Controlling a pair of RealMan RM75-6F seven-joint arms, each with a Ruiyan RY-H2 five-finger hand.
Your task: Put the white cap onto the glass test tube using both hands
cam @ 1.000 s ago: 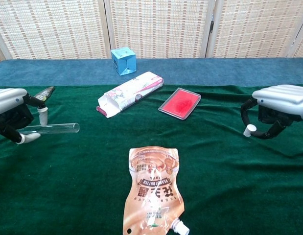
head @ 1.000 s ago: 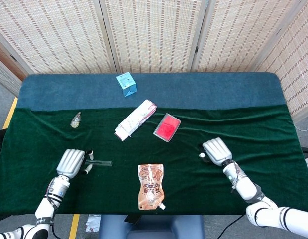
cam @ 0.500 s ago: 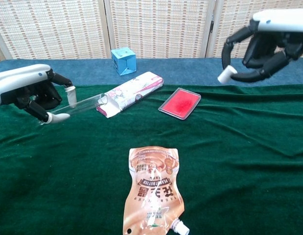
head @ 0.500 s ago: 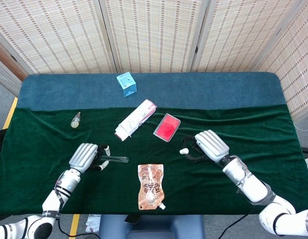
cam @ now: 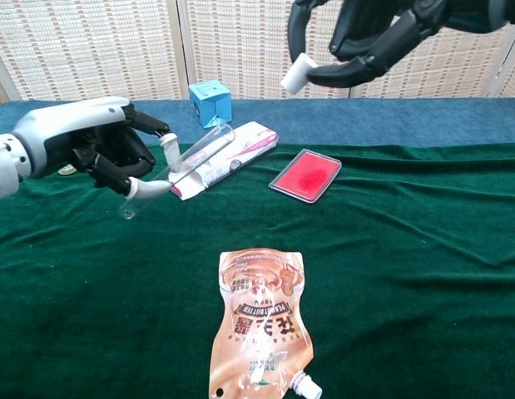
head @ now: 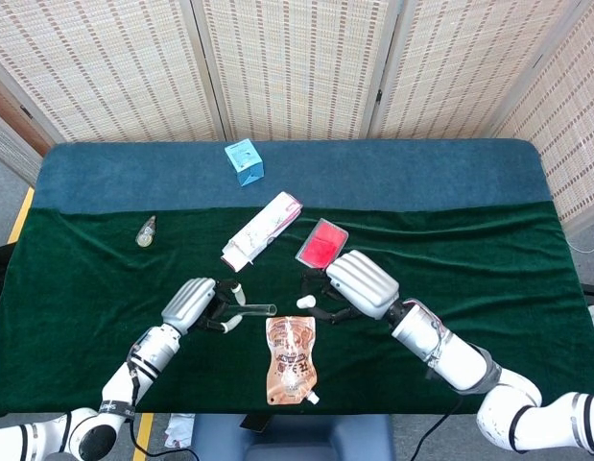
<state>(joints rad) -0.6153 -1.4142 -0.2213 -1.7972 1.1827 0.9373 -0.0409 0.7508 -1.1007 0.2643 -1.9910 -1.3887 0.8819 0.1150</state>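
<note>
We hold the glass test tube (cam: pixel 178 165) in our left robot hand (cam: pixel 107 154), lifted off the table, its long axis tilted with the open mouth toward our right robot hand (cam: pixel 365 37), which pinches the white cap (cam: pixel 294 72) close by, up and to the right of that mouth.
</note>
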